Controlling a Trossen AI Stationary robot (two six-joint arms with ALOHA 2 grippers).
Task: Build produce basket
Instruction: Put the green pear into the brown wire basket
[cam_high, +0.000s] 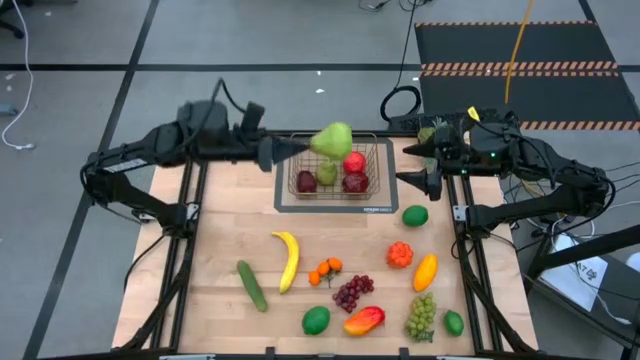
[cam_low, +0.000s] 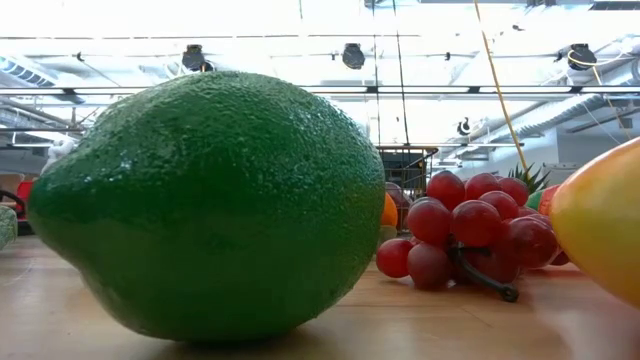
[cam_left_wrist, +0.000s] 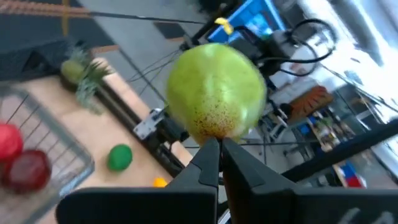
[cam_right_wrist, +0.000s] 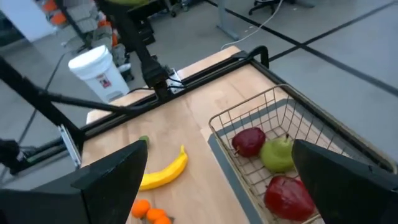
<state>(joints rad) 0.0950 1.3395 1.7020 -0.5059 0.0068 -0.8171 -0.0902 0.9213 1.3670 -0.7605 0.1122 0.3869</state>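
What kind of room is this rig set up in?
Probably a robotics lab or workshop, not a kitchen. The wooden table stands on grey floor tiles, hazard-striped matting lies behind it, cables trail across the floor, and the low view shows open ceiling tracks with mounted cameras.

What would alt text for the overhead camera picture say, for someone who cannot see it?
The left gripper holds a green pear above the wire basket, which already holds fruit. The right gripper waits open beside it. More toy produce lies on the wooden table.
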